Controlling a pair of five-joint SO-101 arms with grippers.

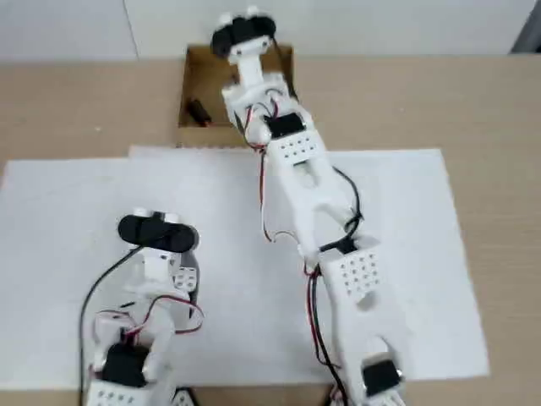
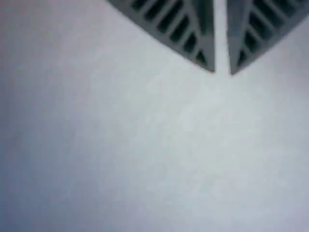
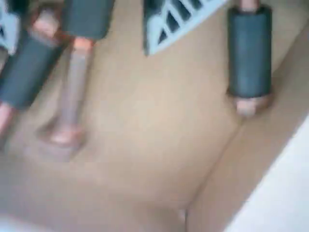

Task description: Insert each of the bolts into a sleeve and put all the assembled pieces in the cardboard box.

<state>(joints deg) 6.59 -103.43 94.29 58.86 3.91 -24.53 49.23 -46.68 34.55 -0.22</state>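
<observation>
My right gripper (image 3: 77, 46) hangs inside the cardboard box (image 1: 193, 85), its jaws wide apart. Between them a bolt (image 3: 71, 96) stands tilted with its head on the box floor and a dark sleeve (image 3: 87, 14) round its upper part; I cannot tell whether either finger touches it. A second sleeved bolt (image 3: 24, 70) leans beside it, and a third assembled piece (image 3: 248, 53) lies by the box wall. My left gripper (image 2: 223, 70) points down at the white paper (image 2: 145, 154), its fingers (image 2: 203, 53) nearly together with nothing between them.
The box stands at the table's far edge, touching the large white paper sheet (image 1: 68, 254). The right arm (image 1: 313, 186) stretches across the sheet to the box. The left arm (image 1: 152, 279) sits folded at the near left. Bare wooden table (image 1: 490, 127) surrounds the sheet.
</observation>
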